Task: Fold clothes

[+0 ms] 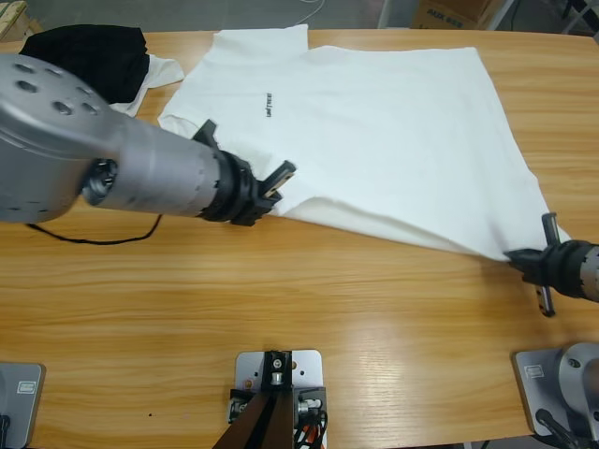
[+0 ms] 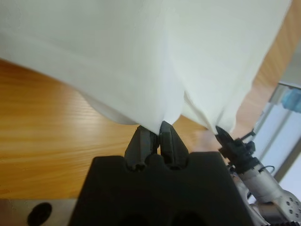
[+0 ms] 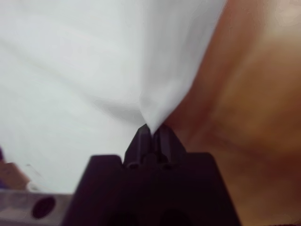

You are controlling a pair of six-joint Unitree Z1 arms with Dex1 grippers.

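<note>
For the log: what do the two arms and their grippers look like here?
Both arms are silver-grey metal. The left arm shows a big rounded elbow housing with dark round recesses and a ribbed black collar ahead of its gripper. The right arm shows only a short grey end with a black collar. Each gripper has a blocky matte black body and two short black jaws. A thin black cable hangs in a loop from the left arm.

Robotics lab or workshop: long wooden desk (image 1: pixel 309 309) with rig-mounted arms, hanging black cable (image 1: pixel 94 238) at left, cardboard box (image 1: pixel 449 13) on grey floor beyond far edge.
</note>
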